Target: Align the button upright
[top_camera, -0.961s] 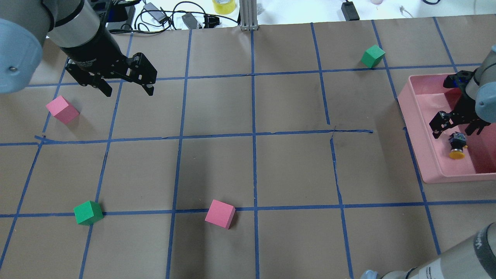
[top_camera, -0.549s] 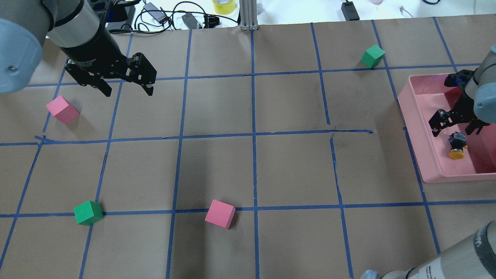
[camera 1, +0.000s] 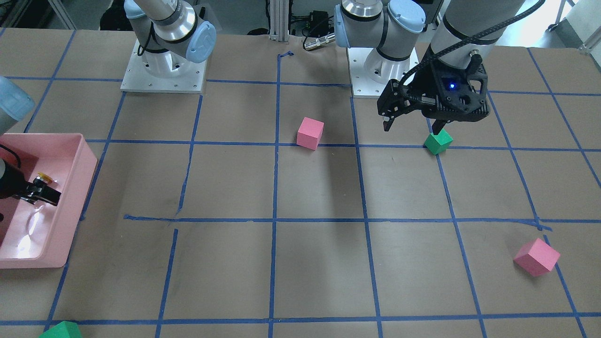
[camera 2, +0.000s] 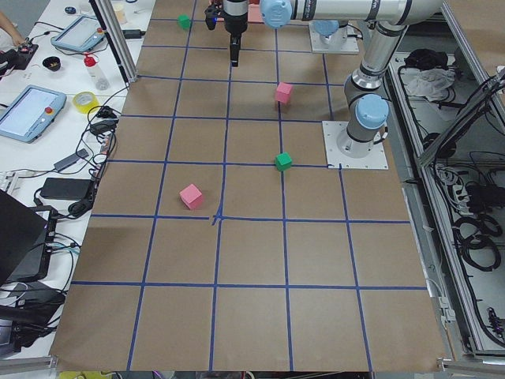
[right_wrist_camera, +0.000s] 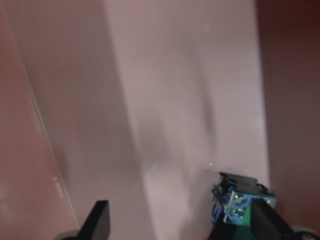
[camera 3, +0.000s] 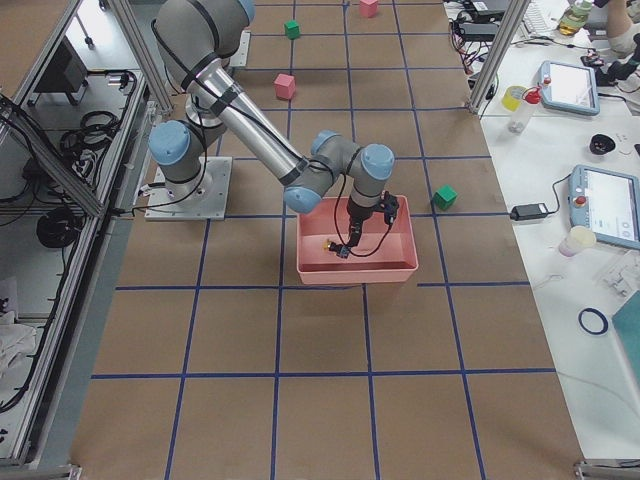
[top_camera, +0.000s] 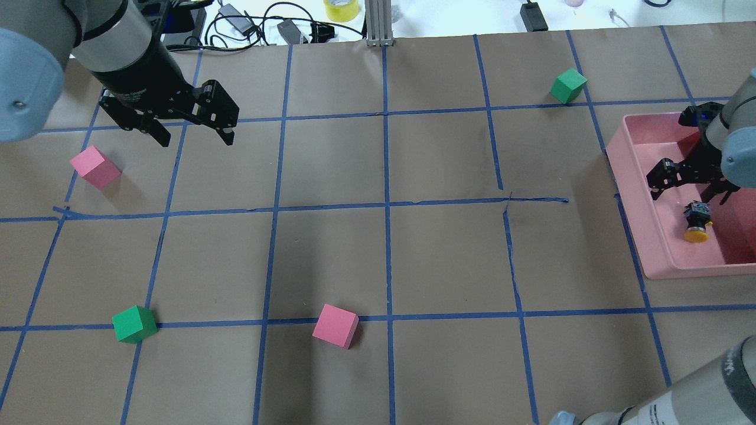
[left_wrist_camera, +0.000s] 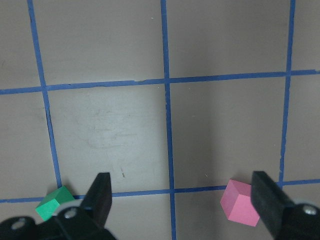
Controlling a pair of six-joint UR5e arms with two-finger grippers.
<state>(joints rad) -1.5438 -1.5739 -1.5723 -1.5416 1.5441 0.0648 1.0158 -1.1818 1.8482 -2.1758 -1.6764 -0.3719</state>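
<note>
The button (top_camera: 697, 223) is lying on its side, yellow cap toward the frame's bottom, inside the pink tray (top_camera: 641, 218) at the overhead view's right edge, while the right gripper (top_camera: 688, 192) is hovering near its base end, jaws spread and empty, and the left gripper (top_camera: 196, 140) is hanging likewise spread and empty at upper left.

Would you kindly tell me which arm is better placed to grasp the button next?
The right. Its open right gripper hovers over the pink bin just beside the button, while the left gripper hangs far across the table.
</note>
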